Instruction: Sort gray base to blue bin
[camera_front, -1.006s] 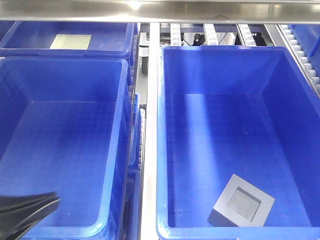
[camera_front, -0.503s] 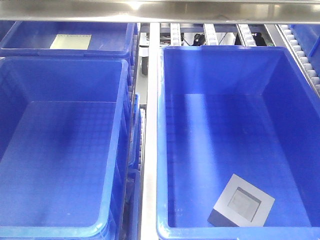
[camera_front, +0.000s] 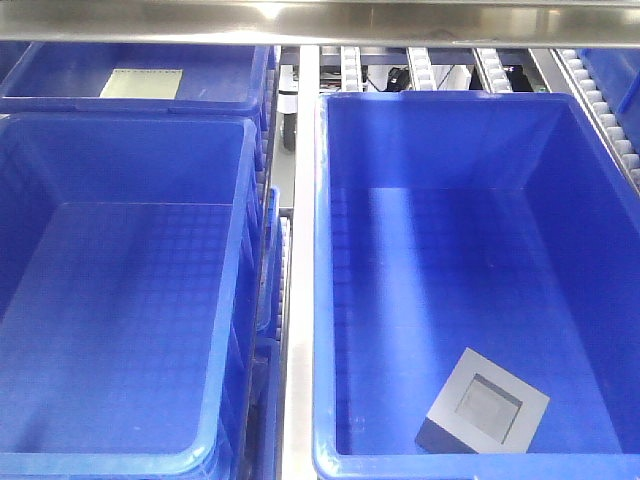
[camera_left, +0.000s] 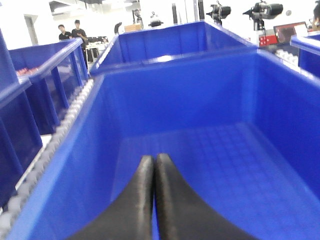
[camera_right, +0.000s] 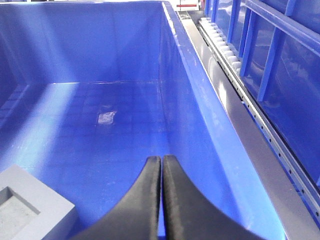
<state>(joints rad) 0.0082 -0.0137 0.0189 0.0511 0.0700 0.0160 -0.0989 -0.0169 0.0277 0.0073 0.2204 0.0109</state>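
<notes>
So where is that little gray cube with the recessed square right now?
In the front view, the small gray cube lies on the grid floor of the right-hand blue plastic crate, near the middle of its front edge.

Bright overhead light streaked pale glare down the blue bin (camera_front: 440, 250) floor and flared on the steel rail (camera_front: 300, 15) above. The left wrist view was soft; its far background blew out white.

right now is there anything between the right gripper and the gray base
Nothing visible. In the right wrist view the right gripper, jaws closed, hangs over the blue bin's floor, and the gray base sits just to its left on that floor with only bare grid floor between them.
</notes>
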